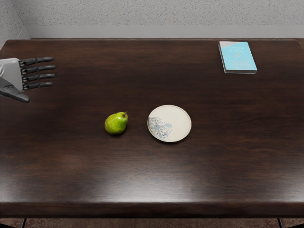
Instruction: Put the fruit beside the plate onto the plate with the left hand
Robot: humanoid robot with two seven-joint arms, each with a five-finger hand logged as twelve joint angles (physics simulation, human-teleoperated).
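A green pear [116,123] with a short brown stem lies on its side on the dark brown wooden table [152,175], just left of a round cream plate [176,118] with a blue-grey pattern on its lower left part; the two do not touch. The grey left hand [23,76] shows at the picture's left edge, well apart from the pear, fingers [40,68] stretched straight and spread, holding nothing. A light blue book [237,57] lies near the table's far right corner.
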